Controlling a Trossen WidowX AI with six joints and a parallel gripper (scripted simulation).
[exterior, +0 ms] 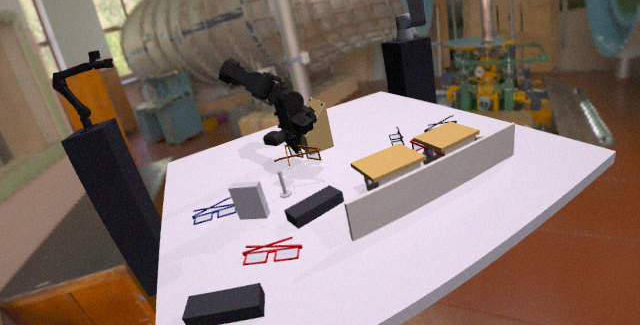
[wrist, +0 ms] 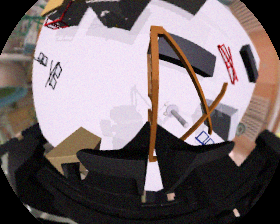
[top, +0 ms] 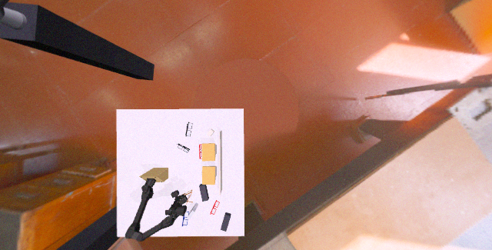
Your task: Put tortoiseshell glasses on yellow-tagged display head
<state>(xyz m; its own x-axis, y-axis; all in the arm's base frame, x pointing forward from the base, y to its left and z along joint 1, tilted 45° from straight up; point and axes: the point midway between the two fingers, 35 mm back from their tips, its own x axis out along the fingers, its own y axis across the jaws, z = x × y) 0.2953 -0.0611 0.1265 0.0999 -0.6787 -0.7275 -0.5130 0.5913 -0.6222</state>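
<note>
The tortoiseshell glasses (top: 188,192) (exterior: 319,155) (wrist: 154,90) hang in the air, their orange-brown front upright between the fingertips in the wrist view. My gripper (top: 185,198) (exterior: 298,151) (wrist: 149,124) is shut on them, above the table left of the boards in the exterior view. The temples slant away to the right in the wrist view. Two tan boards (top: 208,175) (exterior: 389,162) stand over dark shapes, probably the display heads, which they mostly hide. A red frame (top: 200,153) shows at the farther board's edge. I cannot see the yellow tag.
A long low wall (top: 221,161) (exterior: 430,180) runs in front of the boards. A dark block (top: 204,192) (exterior: 315,206) (wrist: 186,55), a short peg (exterior: 283,185) (wrist: 178,116) and a grey block (exterior: 249,200) stand nearby. A tan box (top: 158,174) (exterior: 322,122) is behind the arm. Red, blue and black glasses also lie around.
</note>
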